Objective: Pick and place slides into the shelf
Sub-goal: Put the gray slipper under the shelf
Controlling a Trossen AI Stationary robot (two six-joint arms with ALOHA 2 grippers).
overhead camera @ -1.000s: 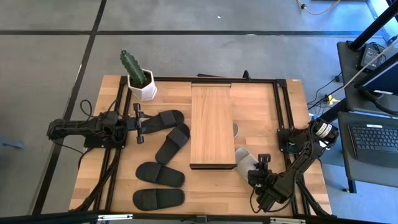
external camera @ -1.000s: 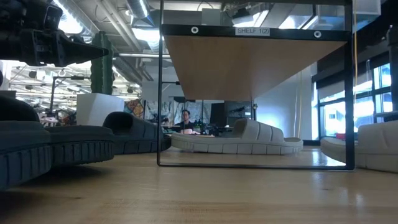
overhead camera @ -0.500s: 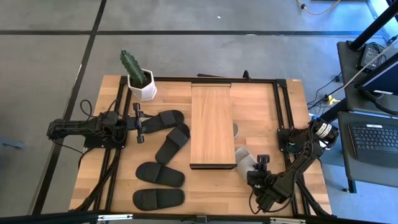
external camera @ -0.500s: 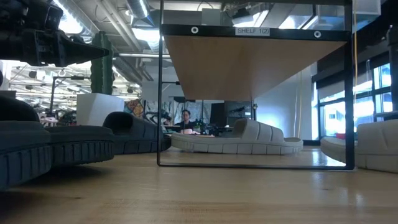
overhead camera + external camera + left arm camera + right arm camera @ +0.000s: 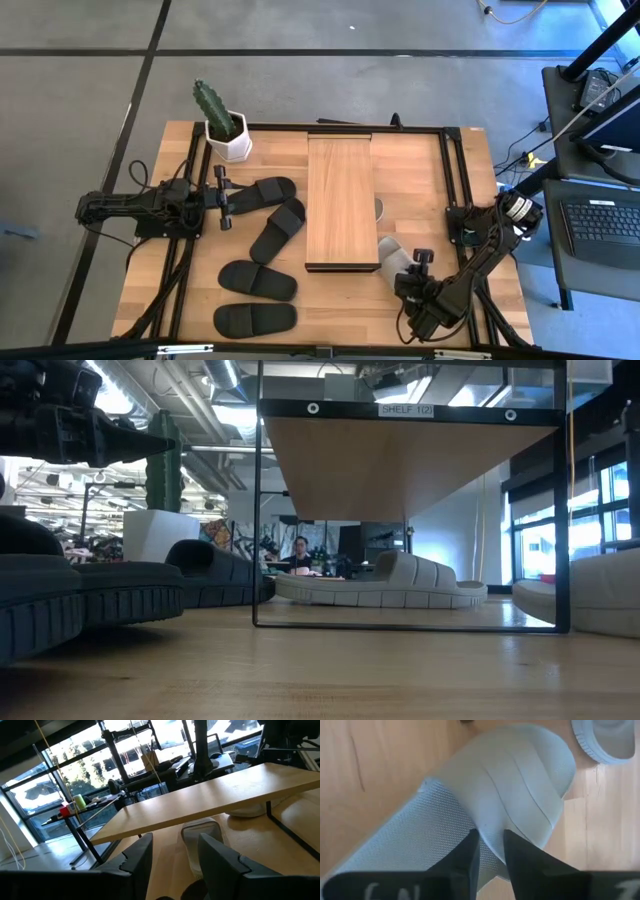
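A pale beige slide [image 5: 390, 257] lies on the table just off the shelf's near right corner, with my right gripper [image 5: 410, 272] shut on it from the near right. The shelf [image 5: 341, 203] stands mid-table, and a second beige slide [image 5: 385, 585] rests sole-down on the table under it. Several black slides [image 5: 262, 191] [image 5: 278, 230] [image 5: 258, 280] lie flat to the shelf's left. My left gripper [image 5: 222, 198] waits open at the left, level, beside the farthest black slide. My right gripper pinches the edge of the beige slide's wide strap [image 5: 492, 827], one finger [image 5: 469, 857] on the footbed side of that edge and the other [image 5: 516, 860] on the strap's outer face. The fingers slant down from the table's near right. The slide's sole looks to lie on the table.
A potted cactus [image 5: 220, 122] stands at the far left corner. A dark frame rail [image 5: 447, 170] runs along the table's right side, near my right arm. Bare wood [image 5: 415, 185] lies between the shelf and that rail.
In the low view the beige slide at the right has stirred, its top rising a little.
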